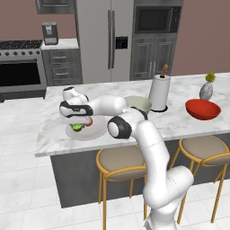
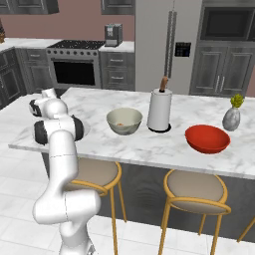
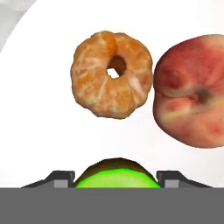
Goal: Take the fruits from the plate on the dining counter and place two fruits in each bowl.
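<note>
The pale grey plate (image 1: 92, 133) lies at the left end of the dining counter (image 1: 179, 126). On it rest a green fruit (image 3: 117, 169), a peeled orange-brown fruit (image 3: 111, 74) and a reddish fruit (image 3: 192, 92). My gripper (image 3: 116, 181) is low over the plate and open, one fingertip (image 3: 61, 177) on each side of the green fruit (image 1: 77, 127), close against it. The other orange-brown fruit (image 2: 119, 124) lies in the beige-grey bowl (image 2: 124, 121). Further right stands the red bowl (image 2: 207, 138) with nothing visible inside. My arm hides most of the plate (image 2: 83, 130) in the right base view.
A paper towel roll (image 1: 159, 90) stands upright just to the right of the beige-grey bowl (image 1: 138, 104). A small grey vase (image 1: 206, 90) with a yellow-green plant is behind the red bowl (image 1: 202, 109). Several stools (image 1: 121, 161) stand under the counter's near edge.
</note>
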